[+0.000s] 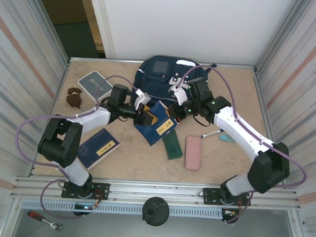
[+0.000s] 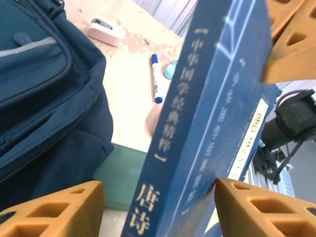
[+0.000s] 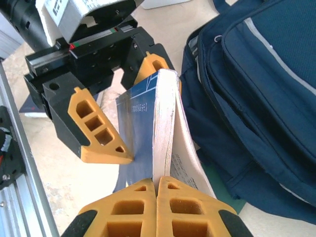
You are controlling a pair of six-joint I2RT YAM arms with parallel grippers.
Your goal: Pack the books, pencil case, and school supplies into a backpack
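Overall, the table (image 1: 128, 159) has bare surface along its near edge at the middle and towards the near right corner. The far middle is taken up by the backpack (image 1: 160, 75), which lies against the far edge. Its inside cannot be seen.

One book (image 1: 160, 126) is held up, tilted, at the centre, in front of the backpack's near side. The left gripper (image 2: 160, 190) straddles this book with jaws parted: one finger (image 2: 261, 207) touches the cover, while the other finger (image 2: 59, 210) stands clear of the spine.

The right gripper (image 3: 157, 185) is closed, pads together at the page edge. Whether a page is pinched cannot be told.

The second book (image 1: 98, 147) lies flat near the near left corner. A green flat item (image 1: 172, 146), a pink case (image 1: 193, 152) and a marker (image 1: 210, 134) lie right of centre, apart from the backpack.
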